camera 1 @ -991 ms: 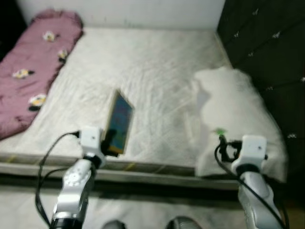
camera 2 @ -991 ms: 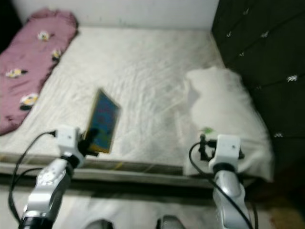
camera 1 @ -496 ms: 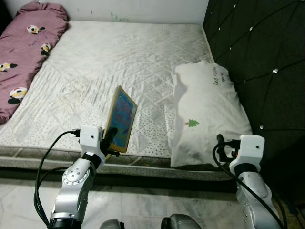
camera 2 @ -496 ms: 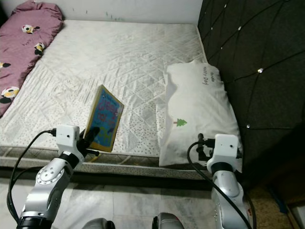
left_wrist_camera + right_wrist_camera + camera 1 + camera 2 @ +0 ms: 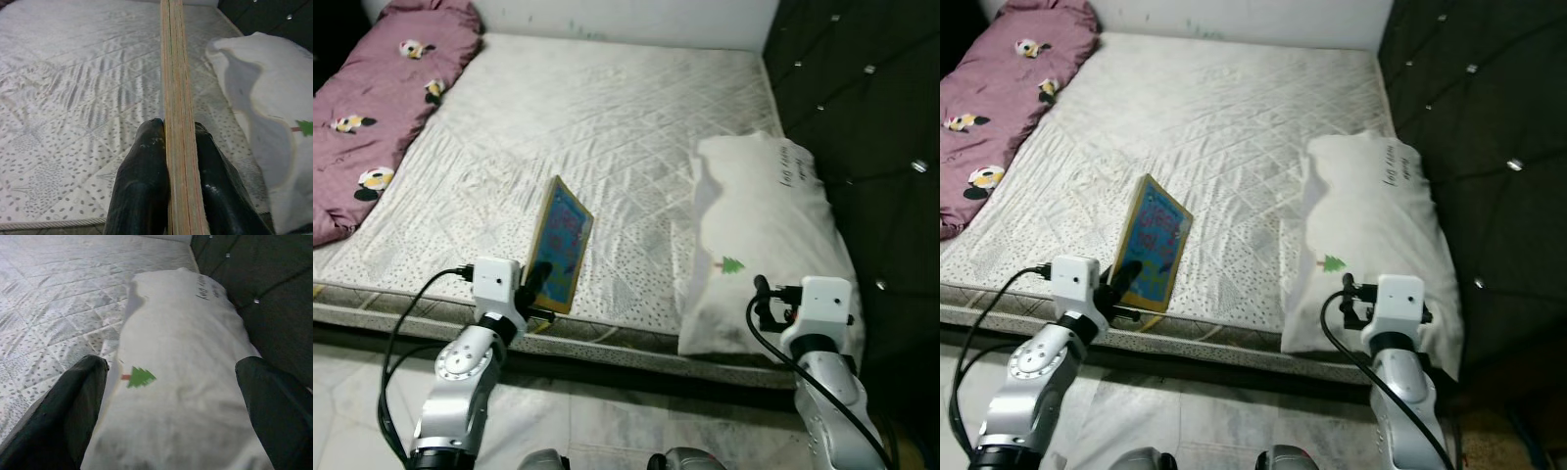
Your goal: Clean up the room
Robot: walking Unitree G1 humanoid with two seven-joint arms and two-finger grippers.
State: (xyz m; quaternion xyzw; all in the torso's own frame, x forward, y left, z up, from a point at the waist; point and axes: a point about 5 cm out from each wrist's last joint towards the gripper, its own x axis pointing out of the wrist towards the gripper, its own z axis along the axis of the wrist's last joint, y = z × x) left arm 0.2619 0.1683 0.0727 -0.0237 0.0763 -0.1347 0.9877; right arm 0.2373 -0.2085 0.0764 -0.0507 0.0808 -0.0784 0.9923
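My left gripper (image 5: 536, 285) is shut on a thin picture book (image 5: 561, 242) with a colourful cover, held upright on edge above the near edge of the white mattress (image 5: 607, 127). In the left wrist view both black fingers (image 5: 142, 186) press the book (image 5: 175, 98) from either side. My right gripper (image 5: 171, 411) stands open before the near end of a white pillow (image 5: 759, 235) with a small green tree print (image 5: 139, 377). The pillow lies along the bed's right side, next to the dark headboard.
A dark tufted headboard (image 5: 862, 98) runs along the right. A maroon blanket with panda prints (image 5: 382, 88) lies rolled at the bed's far left. Pale tiled floor (image 5: 607, 431) lies below the bed's near edge.
The camera has swung, so the whole scene shifts; the earlier blur is gone. The book stays held upright in my left gripper, and my right gripper stays open near the pillow.
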